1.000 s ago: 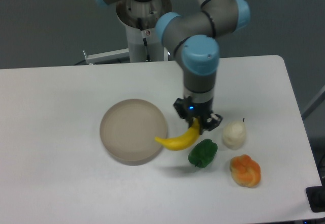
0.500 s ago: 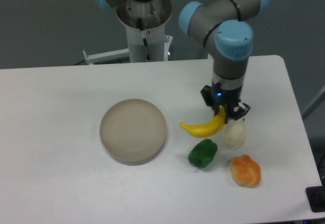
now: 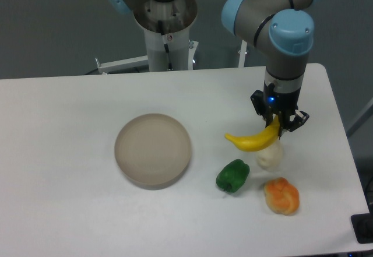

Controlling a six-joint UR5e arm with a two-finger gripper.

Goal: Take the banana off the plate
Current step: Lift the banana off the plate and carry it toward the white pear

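Nearest, orange fruit point(image 3: 281, 196) and green pepper point(image 3: 232, 175); farther, plate point(image 3: 152, 150) bare at nine o'clock, banana point(image 3: 254, 140) aloft over white fruit point(image 3: 268, 157), pinched in closed gripper point(image 3: 279, 124) at three o'clock.

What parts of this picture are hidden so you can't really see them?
All from the one fixed camera view:
- The banana's right end is covered by the gripper holding it.
- The top of the white fruit sits behind the banana.
- A dark thing at the bottom right corner is cut off by the edge; what it is stays unclear.
- The arm's top is cut off by the upper edge.
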